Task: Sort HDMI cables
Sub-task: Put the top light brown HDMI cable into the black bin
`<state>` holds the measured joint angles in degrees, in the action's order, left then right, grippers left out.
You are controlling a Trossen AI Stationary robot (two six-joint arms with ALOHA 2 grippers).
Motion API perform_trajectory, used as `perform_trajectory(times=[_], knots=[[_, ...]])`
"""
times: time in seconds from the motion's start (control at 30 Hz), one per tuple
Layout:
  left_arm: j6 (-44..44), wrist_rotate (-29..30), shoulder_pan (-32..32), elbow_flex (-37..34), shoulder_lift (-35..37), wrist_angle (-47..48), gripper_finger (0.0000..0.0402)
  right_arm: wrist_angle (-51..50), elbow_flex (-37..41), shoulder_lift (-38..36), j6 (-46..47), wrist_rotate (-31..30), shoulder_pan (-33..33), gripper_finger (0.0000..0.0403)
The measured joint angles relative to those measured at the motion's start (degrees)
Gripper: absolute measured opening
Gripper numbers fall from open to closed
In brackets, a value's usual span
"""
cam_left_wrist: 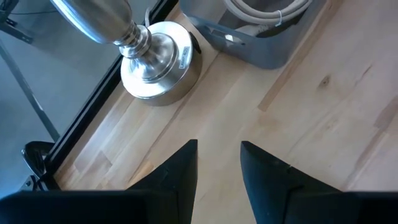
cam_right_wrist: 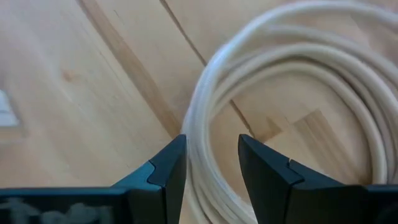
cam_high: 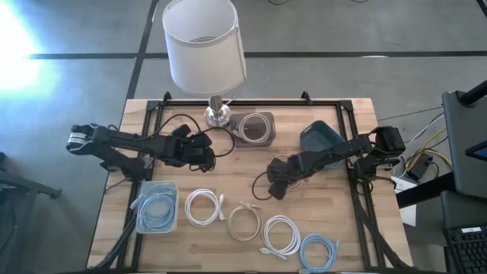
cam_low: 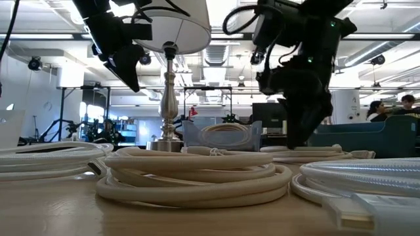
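Observation:
Four loose coiled HDMI cables lie flat near the table's front: white (cam_high: pixel 204 207), beige (cam_high: pixel 245 221), white (cam_high: pixel 283 234), light blue (cam_high: pixel 319 251). My right gripper (cam_high: pixel 275 190) points down over a fifth, beige coil behind them, open. In its wrist view the fingers (cam_right_wrist: pixel 211 138) stand either side of a pale coil's rim (cam_right_wrist: pixel 208 106), showing no touch. In the low view it (cam_low: pixel 302 141) hangs behind the coils. My left gripper (cam_high: pixel 207 158) hovers open and holds nothing above bare wood (cam_left_wrist: pixel 217 144), near the lamp's base.
A white-shaded lamp (cam_high: pixel 204 46) stands at the far middle, with its metal base (cam_left_wrist: pixel 155 68). A grey bin (cam_high: pixel 242 135) holds a beige coil, beside a blue bin (cam_high: pixel 319 137). A clear tray (cam_high: pixel 170 187) at front left holds light blue coils. Black frame rails edge the table.

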<state>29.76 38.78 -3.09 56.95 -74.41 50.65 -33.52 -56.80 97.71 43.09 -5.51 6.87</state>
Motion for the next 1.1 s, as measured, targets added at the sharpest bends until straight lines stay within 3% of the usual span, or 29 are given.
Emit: perform_trajectory(times=[0.47,0.8,0.93,1.1], knots=[[-1.11,-0.04,0.0,0.0,0.0,-0.19,0.0125,4.37,3.0,1.66,6.16,1.42,0.1,0.0136],[-1.49,0.14,0.02,0.0,0.0,-0.8,0.0125,6.97,3.67,3.28,5.4,-1.81,1.22,0.0131],[-1.73,0.2,0.02,0.0,0.0,-1.14,0.0125,7.35,3.63,3.06,4.55,-2.02,1.16,0.0107],[-1.89,0.2,0.11,0.0,0.0,-1.2,0.0125,7.67,2.66,2.45,1.15,0.68,1.07,0.0048]])
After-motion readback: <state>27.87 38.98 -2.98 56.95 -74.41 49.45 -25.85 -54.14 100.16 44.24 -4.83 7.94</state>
